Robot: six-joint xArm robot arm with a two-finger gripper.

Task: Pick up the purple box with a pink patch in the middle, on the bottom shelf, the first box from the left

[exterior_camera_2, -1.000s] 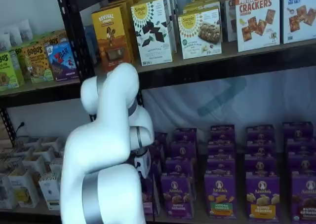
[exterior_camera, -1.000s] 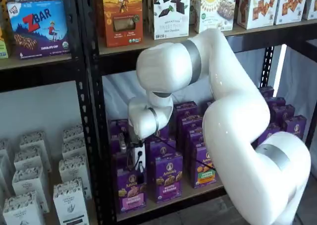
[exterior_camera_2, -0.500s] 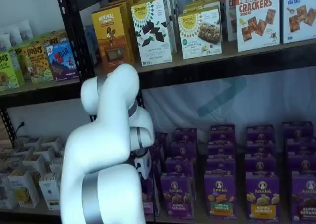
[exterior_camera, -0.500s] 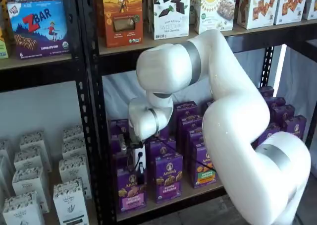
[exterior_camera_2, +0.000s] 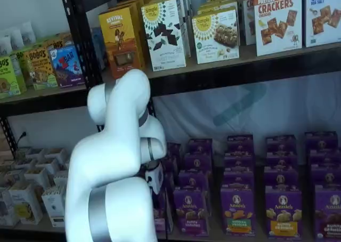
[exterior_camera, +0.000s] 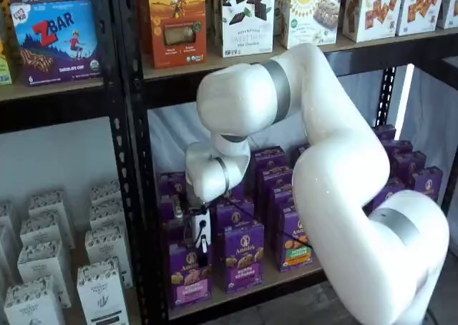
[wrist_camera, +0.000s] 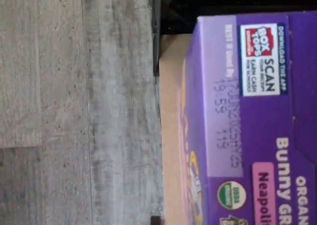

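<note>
While the white arm (exterior_camera: 336, 175) stands large in both shelf views, it bends down from in front of the upper shelf (exterior_camera: 236, 64) toward the bottom shelf (exterior_camera: 243, 289) of the black rack (exterior_camera: 129, 160).

Bottom shelf: tan board, rows of purple boxes, front row upright at the rail.

Purple box (exterior_camera: 188, 275): front row, at the rack's upright, pink band across its lower face; a like purple box (exterior_camera: 243, 257) stands just beside it. In the wrist view its top flap (wrist_camera: 257, 116) shows close, with the tan shelf board and grey floor (wrist_camera: 74, 106) beyond its edge.

Pincer (exterior_camera: 198, 233): white body just above the purple box's top, a black cable beside it; fingers not distinguishable, so whether they are apart or gripping cannot be told.
</note>
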